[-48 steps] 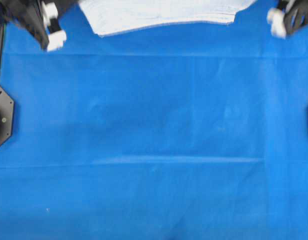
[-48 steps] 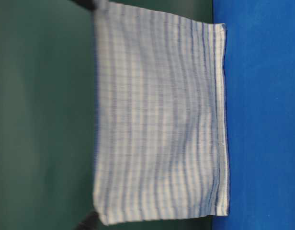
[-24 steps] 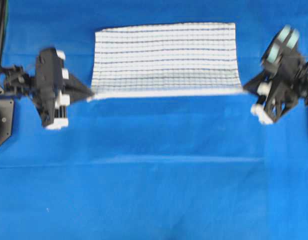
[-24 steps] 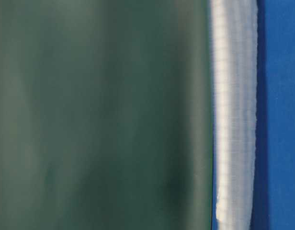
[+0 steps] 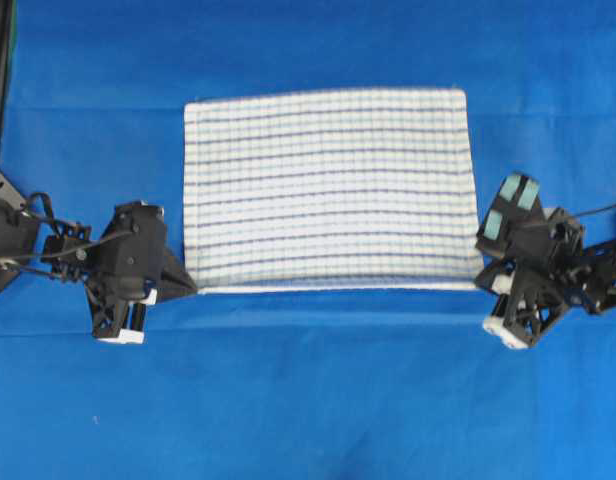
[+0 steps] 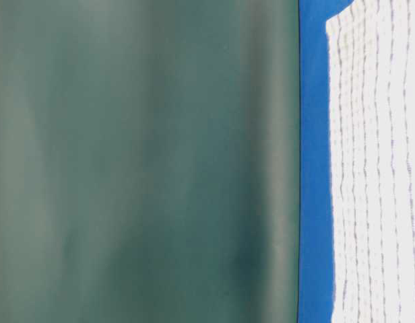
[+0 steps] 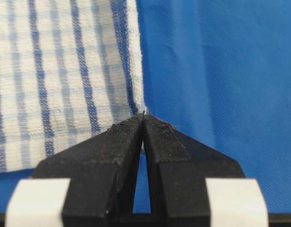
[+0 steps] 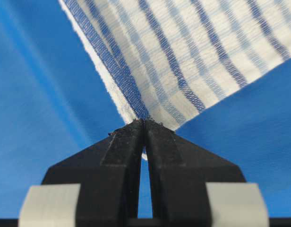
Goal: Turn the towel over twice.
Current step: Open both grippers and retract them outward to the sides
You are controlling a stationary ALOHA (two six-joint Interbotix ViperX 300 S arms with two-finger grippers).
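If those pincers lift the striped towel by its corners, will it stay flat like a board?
Probably not. The towel looks like thin woven cloth, so it would likely sag between the left pincer and right pincer. Tip-only corner grips suggest it is light.

Towel (image 5: pixel 328 190), white with dark blue stripes: one.
Blue cloth (image 5: pixel 308 400) covering the table: one.
Robot grippers: two, namely left gripper (image 5: pixel 191 289) and right gripper (image 5: pixel 480 282), each pinching one near towel corner.

White towel (image 5: pixel 328 190) with dark blue stripes and pale checks on a solid blue cloth (image 5: pixel 308 400)
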